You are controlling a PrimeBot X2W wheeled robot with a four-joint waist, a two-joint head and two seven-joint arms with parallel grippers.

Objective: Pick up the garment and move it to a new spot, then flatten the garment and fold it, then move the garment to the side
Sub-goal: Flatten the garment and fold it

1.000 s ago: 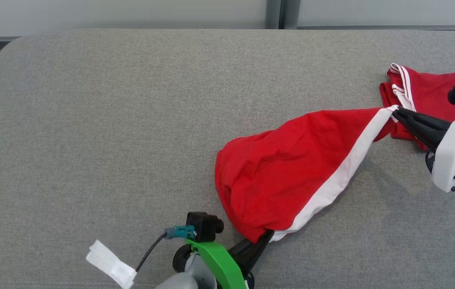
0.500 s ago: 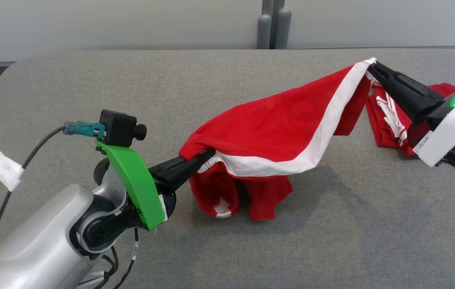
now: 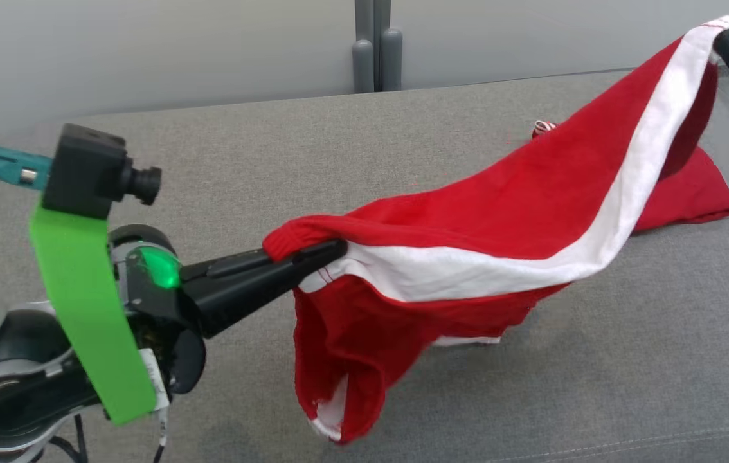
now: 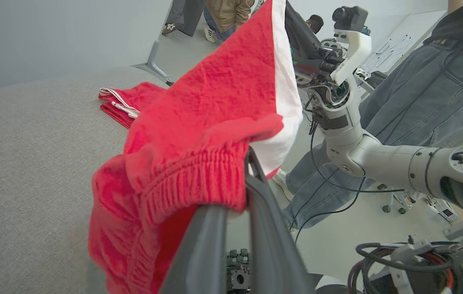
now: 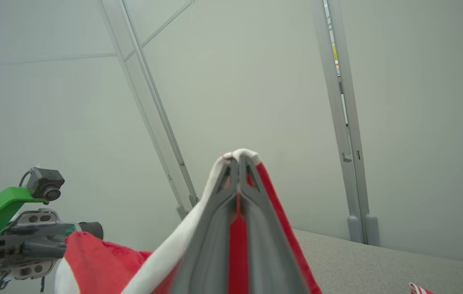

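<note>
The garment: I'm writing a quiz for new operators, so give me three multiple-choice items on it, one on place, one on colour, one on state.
1. Where is the garment?
A. Folded in a neat stack
B. Strung between the left pincer and the right pincer, over the grey table
C. In a heap on the floor

2. What colour is its broad stripe?
A. White
B. Blue
C. Yellow

3. What is the left pincer's state?
A. Wide open above the cloth
B. Open, lying flat
C. Shut on the garment's ribbed edge

Answers:
1 B: the head view shows the cloth stretched from one pincer to the other.
2 A: a white band runs along the red cloth.
3 C: the left wrist view shows the ribbed hem pinched between the closed fingers.
</note>
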